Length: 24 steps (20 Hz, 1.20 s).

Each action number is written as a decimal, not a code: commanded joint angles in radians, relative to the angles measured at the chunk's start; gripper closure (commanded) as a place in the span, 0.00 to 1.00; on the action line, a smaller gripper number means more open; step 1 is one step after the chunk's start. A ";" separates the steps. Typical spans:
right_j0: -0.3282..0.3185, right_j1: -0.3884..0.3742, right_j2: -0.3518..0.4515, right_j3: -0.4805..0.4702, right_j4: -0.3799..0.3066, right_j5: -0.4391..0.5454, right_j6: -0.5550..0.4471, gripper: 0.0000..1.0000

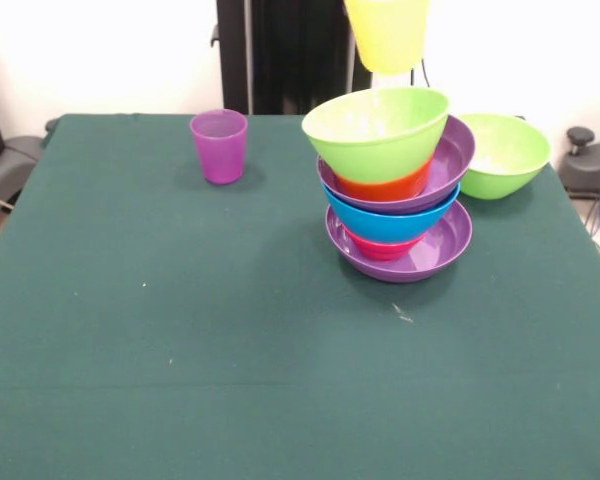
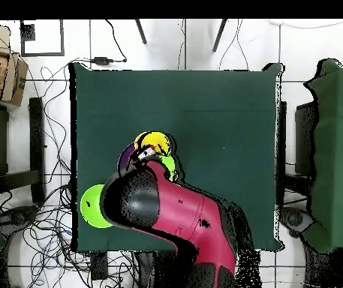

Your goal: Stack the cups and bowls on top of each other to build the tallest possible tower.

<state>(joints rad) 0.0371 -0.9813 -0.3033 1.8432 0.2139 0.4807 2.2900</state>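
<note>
The tower stands right of the table's middle: a wide purple bowl (image 1: 435, 250) as base, then a red-pink bowl (image 1: 380, 247), a large blue bowl (image 1: 390, 222), a second purple bowl (image 1: 450, 160), an orange bowl (image 1: 385, 186) and a lime green bowl (image 1: 375, 130) on top. The yellow cup (image 1: 387, 35) hangs in the air just above the tower, its top cut off by the picture's edge. In the overhead view the cup (image 2: 157, 142) shows at the arm's tip, where the gripper (image 2: 148, 153) holds it. The purple cup (image 1: 219, 146) stands upright at the far left. No small translucent blue bowl shows.
A second lime green bowl (image 1: 505, 155) sits on the green table (image 1: 180, 350) just right of the tower, near the table's right edge; it also shows in the overhead view (image 2: 91, 206). The red and black arm (image 2: 182, 214) covers much of the table's near part overhead.
</note>
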 commanded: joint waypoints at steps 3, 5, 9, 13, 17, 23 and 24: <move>-0.063 0.001 0.170 0.096 -0.148 -0.069 -0.136 1.00; -0.068 0.001 0.177 0.096 -0.160 -0.072 -0.126 1.00; -0.075 0.001 0.188 0.093 -0.184 -0.071 -0.104 1.00; -0.079 0.005 0.196 0.089 -0.202 -0.076 -0.083 1.00; -0.082 0.011 0.203 0.086 -0.214 -0.082 -0.068 1.00; -0.077 0.020 0.202 0.079 -0.234 -0.092 -0.033 1.00; -0.076 0.020 0.203 0.078 -0.237 -0.094 -0.028 1.00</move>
<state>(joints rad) -0.0285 -0.9854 -0.1897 1.8580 0.0605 0.4451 2.2900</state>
